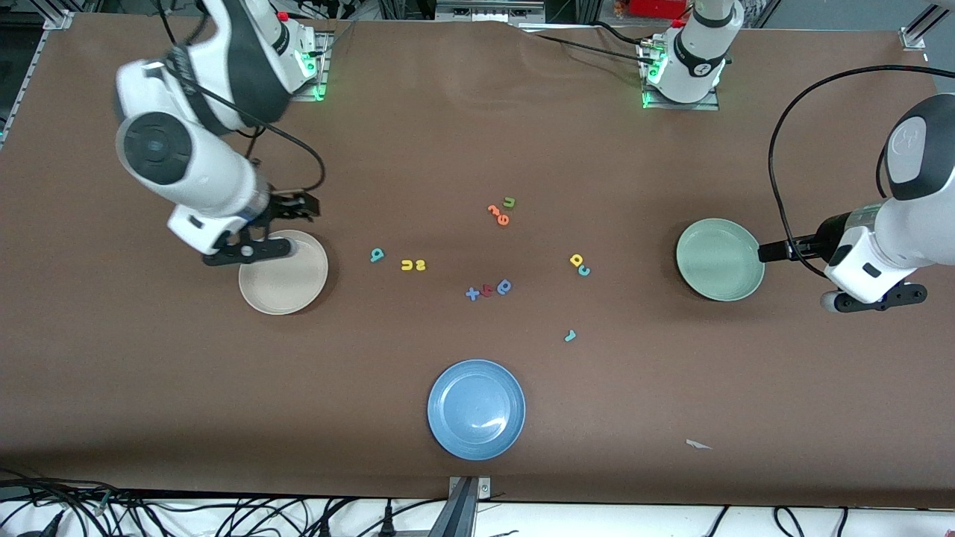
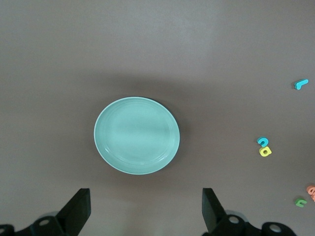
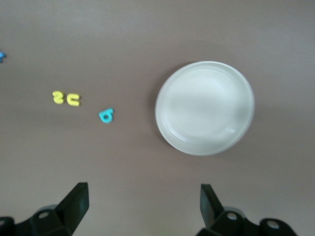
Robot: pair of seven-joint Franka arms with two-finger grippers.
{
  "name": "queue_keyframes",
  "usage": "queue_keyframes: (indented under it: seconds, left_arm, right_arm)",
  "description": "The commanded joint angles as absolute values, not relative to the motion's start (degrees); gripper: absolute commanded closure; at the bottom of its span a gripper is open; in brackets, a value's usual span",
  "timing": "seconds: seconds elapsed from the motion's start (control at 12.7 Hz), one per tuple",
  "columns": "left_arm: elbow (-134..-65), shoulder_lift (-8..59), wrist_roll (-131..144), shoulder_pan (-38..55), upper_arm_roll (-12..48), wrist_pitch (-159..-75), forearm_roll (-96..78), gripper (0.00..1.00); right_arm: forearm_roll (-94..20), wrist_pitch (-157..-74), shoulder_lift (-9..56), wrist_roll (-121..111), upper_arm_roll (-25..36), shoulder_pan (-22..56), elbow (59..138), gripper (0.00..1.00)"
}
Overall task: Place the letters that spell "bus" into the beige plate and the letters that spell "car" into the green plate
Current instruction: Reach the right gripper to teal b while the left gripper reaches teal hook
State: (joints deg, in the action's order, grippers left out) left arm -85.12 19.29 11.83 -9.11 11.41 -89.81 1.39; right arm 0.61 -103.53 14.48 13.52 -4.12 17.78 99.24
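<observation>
Both hands empty with jaws spread: right hand (image 1: 250, 250) over the round cream-beige plate's (image 1: 295, 287) rim, left hand (image 1: 873, 298) over bare worktop (image 1: 477, 134) beside the round mint-green plate (image 1: 720, 259). The tiny foam letters lie loose mid-worktop, among them teal "b" (image 1: 377, 256), yellow "u" (image 1: 406, 265) and "s" (image 1: 420, 265) near beige; yellow "a" (image 1: 576, 260) touching teal "c" (image 1: 583, 271), teal "r" (image 1: 570, 336) nearer the camera. Risk: grabbing the green "u" (image 1: 509, 202) decoy, or pinching "a" and "c" together; only the front view shows the round blue plate (image 1: 476, 409).

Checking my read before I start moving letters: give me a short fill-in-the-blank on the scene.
1. The beige plate holds ____ letters.
2. The yellow "a" touches the teal ____.
3. The plate nearest the front camera is ____.
4. The left tool hangs open beside the ____ plate.

Missing words: no; "c"; blue; green
</observation>
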Motion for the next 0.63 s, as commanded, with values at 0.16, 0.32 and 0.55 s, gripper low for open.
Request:
queue_keyframes:
  seconds: [0.16,0.32,0.55]
  left_arm:
    - [-84.2,23.63,25.81,-3.26,11.6,-94.29,2.11,0.01]
    - [-84.29,26.09,33.36,-0.2,11.69,-99.82,1.76,0.01]
    - [-84.2,31.01,43.91,3.33,11.69,-108.86,1.76,0.01]
  right_arm:
    - [1.23,-123.53,14.23,19.77,-7.82,18.98,114.32,0.01]
    - [1.32,-131.36,19.92,20.13,-7.82,19.77,114.35,0.07]
    - [1.58,-138.05,25.03,20.21,-7.82,20.21,114.26,0.21]
